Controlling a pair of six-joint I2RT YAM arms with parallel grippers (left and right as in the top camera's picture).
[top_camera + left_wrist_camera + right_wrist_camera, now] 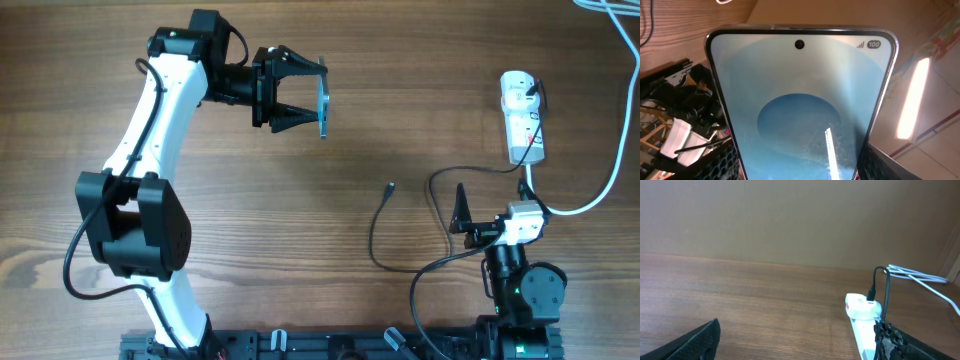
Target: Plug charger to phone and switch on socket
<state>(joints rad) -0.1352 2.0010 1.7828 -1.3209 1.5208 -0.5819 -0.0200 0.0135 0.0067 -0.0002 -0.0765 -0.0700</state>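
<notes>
L: left gripper [318, 106] is pinching the phone [800, 115] on edge; screen is showing "100" (top corner) | R: right gripper [797, 327] is hanging spread near the socket [522, 120] | charger [373, 235] tip is lying loose on the table [300, 220]

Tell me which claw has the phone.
The left claw, clamped on the phone; the right claw is open and empty near the socket.

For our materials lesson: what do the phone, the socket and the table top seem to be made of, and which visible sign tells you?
The phone: glossy glass front, a light strip mirrors in it; silvery rim, metal or plastic, unclear. The socket: smooth white moulded plastic, probably. The table: matt brown wood grain; solid wood or laminate cannot be told.
</notes>
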